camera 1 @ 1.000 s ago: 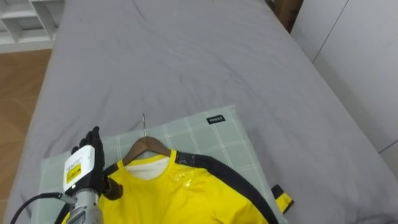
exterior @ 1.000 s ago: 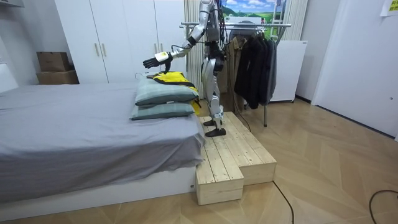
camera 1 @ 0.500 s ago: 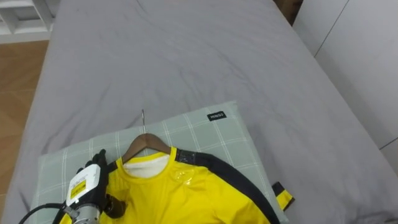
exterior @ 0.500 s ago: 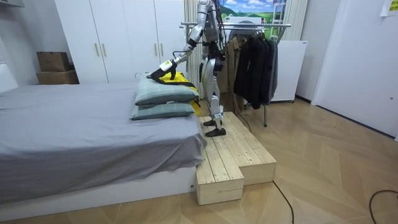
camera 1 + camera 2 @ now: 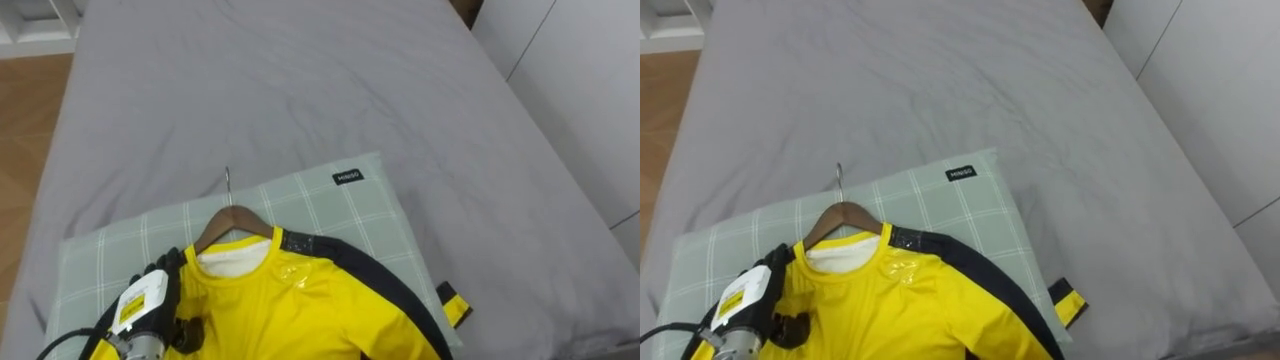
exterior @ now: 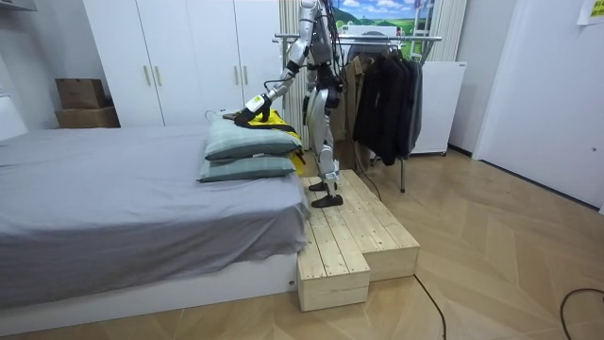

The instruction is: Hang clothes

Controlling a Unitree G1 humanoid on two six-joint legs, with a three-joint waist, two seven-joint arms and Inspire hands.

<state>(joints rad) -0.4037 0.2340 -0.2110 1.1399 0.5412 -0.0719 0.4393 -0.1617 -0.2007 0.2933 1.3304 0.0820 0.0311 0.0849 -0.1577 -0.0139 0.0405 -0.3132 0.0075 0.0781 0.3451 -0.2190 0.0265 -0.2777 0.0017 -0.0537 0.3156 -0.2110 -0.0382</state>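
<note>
Reaching in over the lower-left corner of the green checked pillow (image 5: 330,215), left hand (image 5: 145,300) sat on the near shoulder of the yellow shirt (image 5: 290,310). Dark fingers (image 5: 165,268) lay on the fabric edge, back of the hand to the camera. Couldn't tell if they gripped the cloth or just rested on it.

Shirt lay flat on the pillow, collar toward the pillow's far edge, black stripe running diagonally down its right side. Wooden hanger (image 5: 232,217) was inside the neck opening, its arms under the shoulders, its metal hook sticking out past the collar onto bare pillow. White inner layer showed in the neckline. A black-and-yellow cuff (image 5: 452,303) poked out at the pillow's right edge. Grey bed (image 5: 300,90) ran beyond the pillow on the far side and to the right.

Room view, from its left:
- cardboard boxes (image 6: 85,102) stacked well left of the pillow, against the white wardrobe (image 6: 179,57); contents not visible
- pillow stacked on a second pillow (image 6: 245,168) at the bed's end, shirt on top
- robot stood just right of the pillow on a wooden platform (image 6: 354,241), left arm angled down to the shirt
- clothes rack (image 6: 415,39) further right, behind the robot, held a row of dark garments (image 6: 387,94) on its rail
</note>
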